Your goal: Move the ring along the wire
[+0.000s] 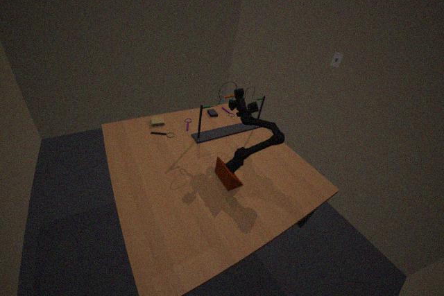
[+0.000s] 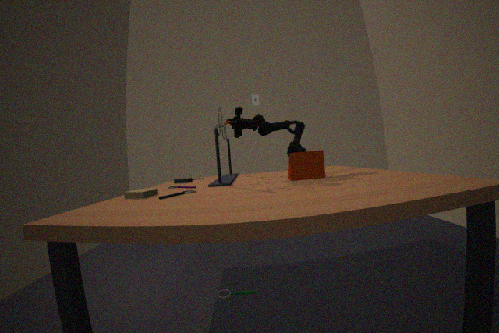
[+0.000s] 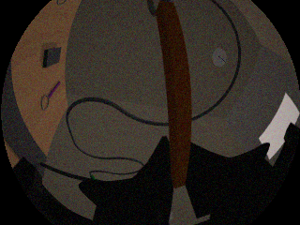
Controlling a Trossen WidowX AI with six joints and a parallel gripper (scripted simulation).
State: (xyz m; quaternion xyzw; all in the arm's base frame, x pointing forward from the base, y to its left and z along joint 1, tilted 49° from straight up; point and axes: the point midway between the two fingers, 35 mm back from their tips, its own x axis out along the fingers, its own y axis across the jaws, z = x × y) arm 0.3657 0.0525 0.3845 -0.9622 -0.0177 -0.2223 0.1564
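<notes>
The orange handle (image 1: 229, 96) (image 2: 226, 122) (image 3: 178, 94) is held in my gripper (image 3: 169, 141), which is shut on its near end, high above the base. The ring is at the handle's far end; only a bit of the ring (image 3: 152, 7) shows at the top of the wrist view. It is near the grey wire's left large loop in the top view; whether it touches the wire cannot be told. The thin grey wire (image 3: 230, 89) curves behind the handle. Green parts (image 1: 206, 107) (image 1: 259, 98) adjoin the left post (image 1: 199, 122) and the right post (image 1: 261, 109).
The dark base (image 1: 218, 133) (image 2: 217, 184) carries the posts. Beyond it lie a dark box (image 1: 212, 113), a pale block (image 1: 157, 121), two purple-handled rings and a black-handled ring. An orange block (image 1: 226, 177) (image 2: 306, 166) is at the arm's foot. A green-handled ring lies on the floor.
</notes>
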